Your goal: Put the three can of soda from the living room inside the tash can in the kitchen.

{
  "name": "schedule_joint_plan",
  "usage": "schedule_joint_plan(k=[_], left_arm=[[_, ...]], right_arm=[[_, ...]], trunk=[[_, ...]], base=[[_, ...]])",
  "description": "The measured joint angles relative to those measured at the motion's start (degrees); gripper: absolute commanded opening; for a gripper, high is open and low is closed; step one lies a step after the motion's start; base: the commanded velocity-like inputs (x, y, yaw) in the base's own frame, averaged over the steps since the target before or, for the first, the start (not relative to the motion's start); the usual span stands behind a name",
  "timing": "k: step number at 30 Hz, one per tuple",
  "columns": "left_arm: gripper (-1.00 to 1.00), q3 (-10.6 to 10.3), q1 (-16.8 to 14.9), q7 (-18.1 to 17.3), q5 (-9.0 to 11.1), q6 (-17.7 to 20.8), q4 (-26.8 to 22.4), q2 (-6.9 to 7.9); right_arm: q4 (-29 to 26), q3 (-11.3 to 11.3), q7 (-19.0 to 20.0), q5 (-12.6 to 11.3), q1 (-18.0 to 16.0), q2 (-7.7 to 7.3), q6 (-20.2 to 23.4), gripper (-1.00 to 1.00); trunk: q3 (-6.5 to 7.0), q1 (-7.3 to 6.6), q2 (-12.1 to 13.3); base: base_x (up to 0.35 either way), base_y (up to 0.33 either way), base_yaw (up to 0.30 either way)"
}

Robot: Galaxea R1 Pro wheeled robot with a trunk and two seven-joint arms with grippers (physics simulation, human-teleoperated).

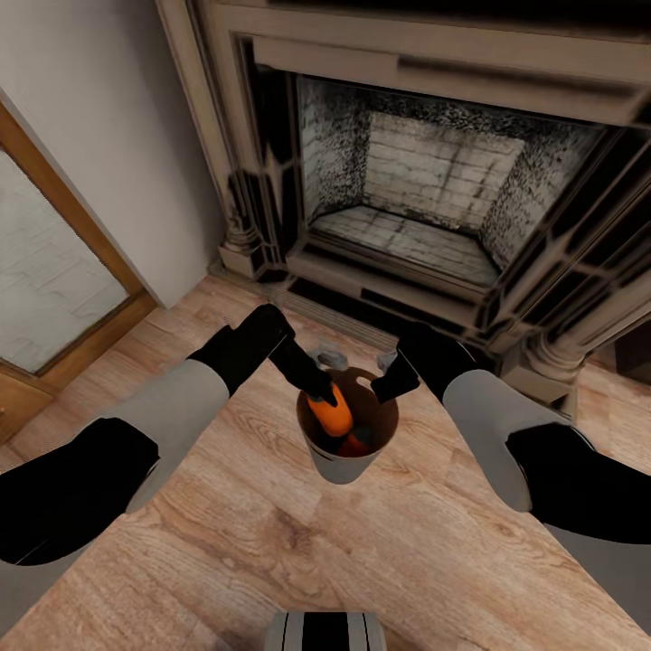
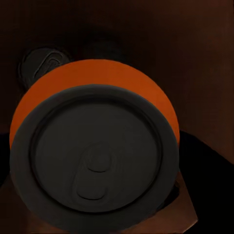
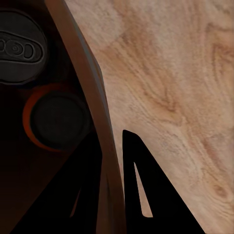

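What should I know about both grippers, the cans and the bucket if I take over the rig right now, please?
Left gripper: shut on an orange can, holding it at the bucket's mouth.
Right gripper: clamped on the bucket rim, one finger inside, one outside.
Bucket: held above the wood floor before the fireplace.
Done: a second orange can lies inside.
Left: release this can, confirm the third, carry the bucket to the kitchen.

A pale grey bucket with a brown interior [image 1: 346, 466] is held upright above the wood floor, near the fireplace. An orange soda can [image 1: 331, 412] tilts at its left rim, dark grey top [image 2: 92, 161] up. A second orange can [image 3: 57, 119] lies inside; a third, possibly dark blue [image 3: 19, 46], sits beside it.
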Motion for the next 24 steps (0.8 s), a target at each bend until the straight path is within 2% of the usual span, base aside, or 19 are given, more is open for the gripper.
schedule_joint_plan(k=[7,14,20,21,24], left_arm=[[-1.0,-1.55,1.37,0.04,-0.04,0.0,0.0,-0.14],[-1.0,-4.98,2.03,-0.07,1.08,0.0,0.0,-0.18],[-1.0,-5.99,2.57,-0.19,1.65,0.0,-0.24,-0.19],[1.0,-6.05,2.6,-0.21,1.62,0.0,-0.29,-0.19],[1.0,-6.17,2.78,-0.16,1.54,0.0,-0.5,-0.18]], right_arm=[[0.0,0.0,-0.01,0.02,0.0,0.56,0.0,-1.0],[0.01,0.22,-0.05,0.9,0.03,0.76,-0.19,-1.0],[0.01,0.27,-0.09,1.27,0.04,0.79,-0.29,-1.0],[0.02,0.25,-0.09,1.31,0.05,0.79,-0.29,-1.0],[0.06,0.24,-0.1,1.47,0.05,0.79,-0.32,-1.0]], trunk=[[0.0,0.0,0.0],[0.0,0.0,0.0],[0.0,0.0,0.0],[0.0,0.0,0.0],[0.0,0.0,0.0]], base=[[0.0,0.0,0.0],[0.0,0.0,0.0],[0.0,0.0,0.0],[0.0,0.0,0.0],[0.0,0.0,0.0]])
